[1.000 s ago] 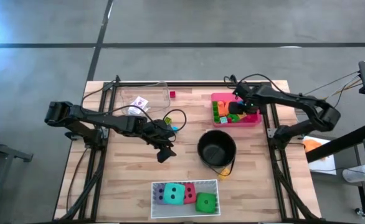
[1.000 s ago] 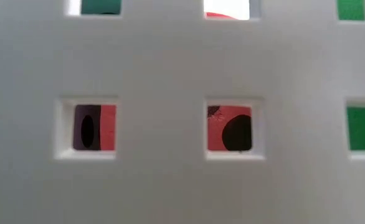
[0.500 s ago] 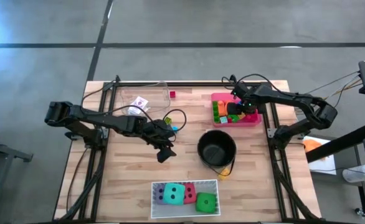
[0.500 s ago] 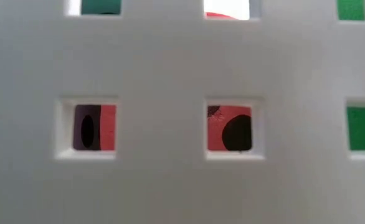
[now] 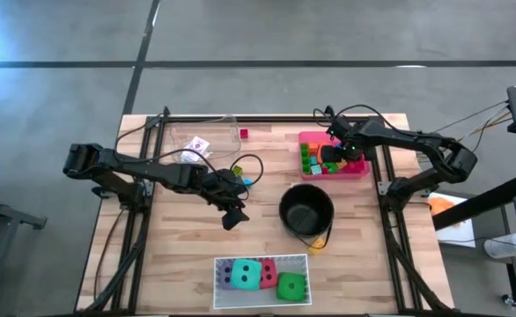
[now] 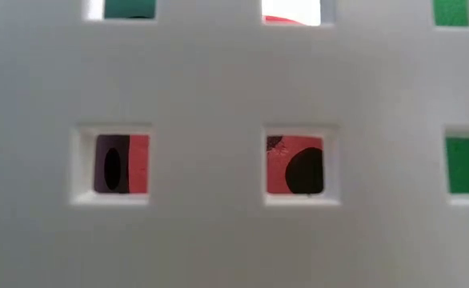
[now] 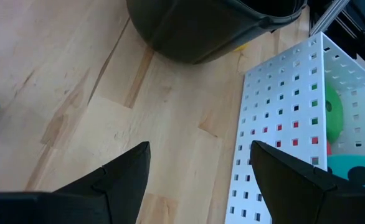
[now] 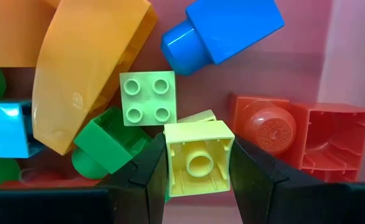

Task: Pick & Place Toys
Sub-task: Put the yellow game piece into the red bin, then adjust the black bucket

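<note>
Right claw is down inside the pink tray, pinching a pale yellow block between its fingers, among the other blocks. Step in hand, as I judge it: either lifting this block out or setting it in, cannot tell which. Next move depends on that: a straight rise clear of the tray wall if lifting out, opening the fingers to let the block go in the tray if setting in. Left claw hangs spread and empty over bare table, beside the black pot and white tray of dice
</note>
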Controlling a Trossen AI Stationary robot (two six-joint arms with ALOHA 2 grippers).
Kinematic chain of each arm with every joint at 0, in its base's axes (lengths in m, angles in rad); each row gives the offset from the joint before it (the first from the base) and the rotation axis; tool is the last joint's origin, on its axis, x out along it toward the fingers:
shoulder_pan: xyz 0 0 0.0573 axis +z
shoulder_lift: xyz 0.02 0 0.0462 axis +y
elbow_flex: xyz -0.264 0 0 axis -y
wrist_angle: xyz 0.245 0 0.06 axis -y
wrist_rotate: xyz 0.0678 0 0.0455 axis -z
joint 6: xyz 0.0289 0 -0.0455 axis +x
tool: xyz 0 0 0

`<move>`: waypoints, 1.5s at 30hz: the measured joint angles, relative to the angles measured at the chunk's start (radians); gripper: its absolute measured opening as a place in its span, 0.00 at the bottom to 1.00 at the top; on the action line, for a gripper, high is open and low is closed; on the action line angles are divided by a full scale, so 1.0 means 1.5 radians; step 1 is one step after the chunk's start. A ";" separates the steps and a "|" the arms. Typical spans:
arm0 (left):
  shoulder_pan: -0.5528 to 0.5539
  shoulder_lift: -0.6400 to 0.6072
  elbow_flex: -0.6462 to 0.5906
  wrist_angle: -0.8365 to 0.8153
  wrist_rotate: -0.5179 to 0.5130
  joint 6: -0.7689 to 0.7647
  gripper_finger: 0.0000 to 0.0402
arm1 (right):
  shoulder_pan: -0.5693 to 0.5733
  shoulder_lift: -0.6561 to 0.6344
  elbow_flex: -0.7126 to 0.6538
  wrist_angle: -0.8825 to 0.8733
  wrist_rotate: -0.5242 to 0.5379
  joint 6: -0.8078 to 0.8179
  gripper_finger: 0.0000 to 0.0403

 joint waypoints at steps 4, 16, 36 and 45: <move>0.000 0.000 0.000 0.000 0.000 0.000 0.69 | 0.000 0.000 0.000 0.000 -0.001 -0.002 0.33; 0.000 0.000 0.000 0.000 0.000 0.000 0.69 | 0.000 0.000 -0.002 -0.006 -0.007 -0.005 0.60; 0.000 0.000 0.000 0.000 0.000 0.000 0.69 | 0.224 -0.313 -0.002 -0.057 -0.002 0.106 0.90; 0.000 0.000 0.000 0.000 0.000 0.028 0.69 | 0.704 -0.387 -0.001 -0.040 0.183 0.499 0.90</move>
